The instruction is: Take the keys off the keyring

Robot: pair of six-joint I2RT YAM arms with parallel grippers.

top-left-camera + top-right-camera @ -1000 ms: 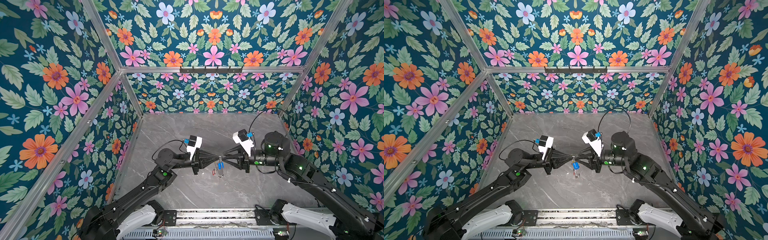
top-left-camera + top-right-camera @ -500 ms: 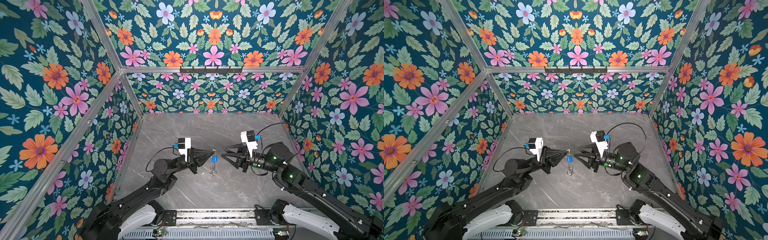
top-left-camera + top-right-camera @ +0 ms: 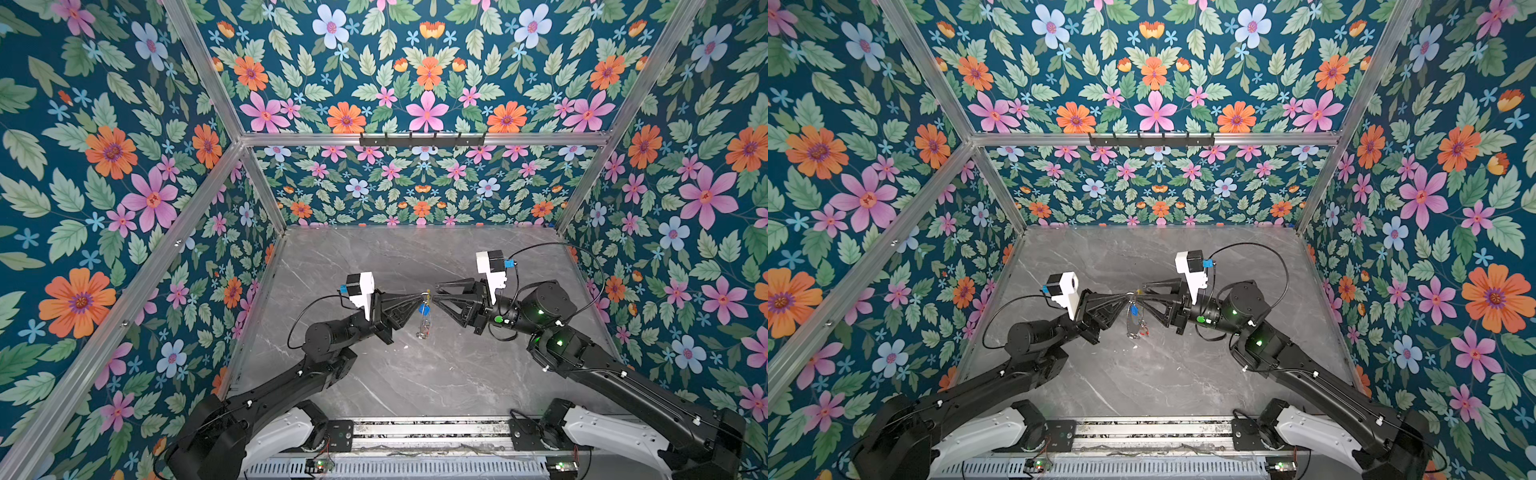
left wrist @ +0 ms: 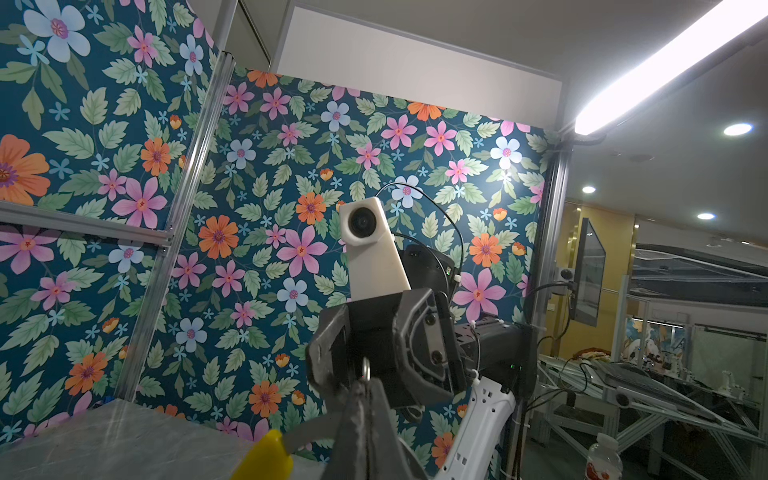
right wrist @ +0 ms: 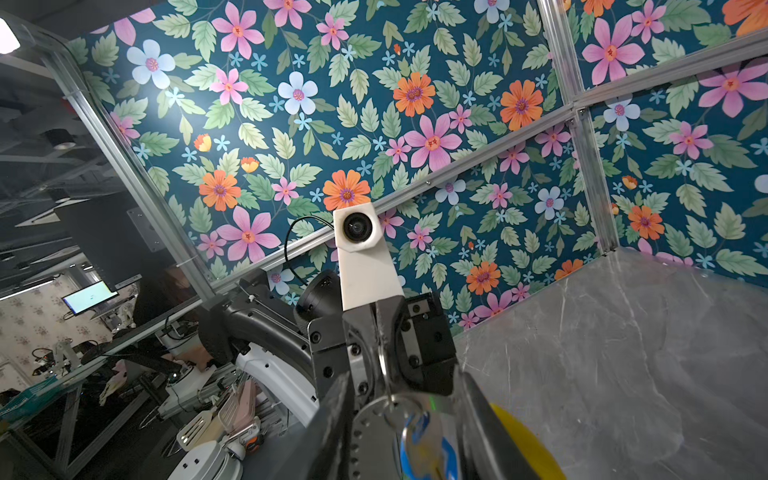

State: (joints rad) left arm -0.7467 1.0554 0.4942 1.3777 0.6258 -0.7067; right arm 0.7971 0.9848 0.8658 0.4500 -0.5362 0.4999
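keyring hangs, apparently pinched, from left gripper.

The right gripper, drawn clear of the keyring half a second ago, is close beside it again.

The tabletop is showing a smooth grey marble-look surface with a soft sheen. The wall panels are looking matt and printed; the frame bars are gleaming as brushed metal. The left gripper and right gripper are looking like scuffed matt black plastic. The keyring is showing a smooth grey band and a glossy yellow segment; the blue tag is shining like plastic
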